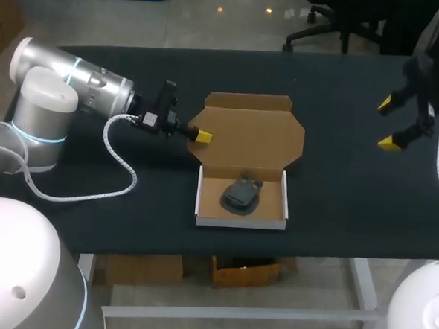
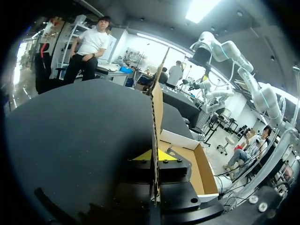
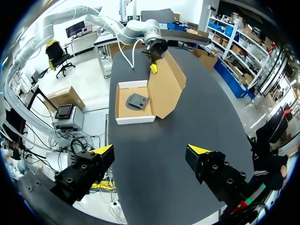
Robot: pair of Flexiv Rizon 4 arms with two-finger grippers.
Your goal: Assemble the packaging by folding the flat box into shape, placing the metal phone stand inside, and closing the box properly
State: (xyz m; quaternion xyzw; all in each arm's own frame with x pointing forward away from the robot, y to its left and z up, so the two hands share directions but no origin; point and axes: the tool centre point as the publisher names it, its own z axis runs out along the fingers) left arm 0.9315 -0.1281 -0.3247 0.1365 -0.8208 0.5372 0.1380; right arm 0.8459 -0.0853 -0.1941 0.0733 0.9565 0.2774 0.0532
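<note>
A cardboard box tray (image 1: 240,222) with white walls lies near the table's front edge, and the dark metal phone stand (image 1: 241,194) rests inside it. Its brown lid (image 1: 247,133) stands raised behind the tray. My left gripper (image 1: 202,136) is shut on the lid's left edge. In the left wrist view the lid (image 2: 157,112) runs edge-on between the fingers of the left gripper (image 2: 154,157), with the tray (image 2: 183,140) beside it. My right gripper (image 1: 388,124) hangs open at the far right, well away from the box. From the right wrist, the right gripper (image 3: 151,151) looks toward the tray (image 3: 136,120), stand (image 3: 137,101) and lid (image 3: 165,89).
The black table (image 1: 337,187) holds only the box. A white cable (image 1: 119,166) from my left arm loops over the table to the left of the tray.
</note>
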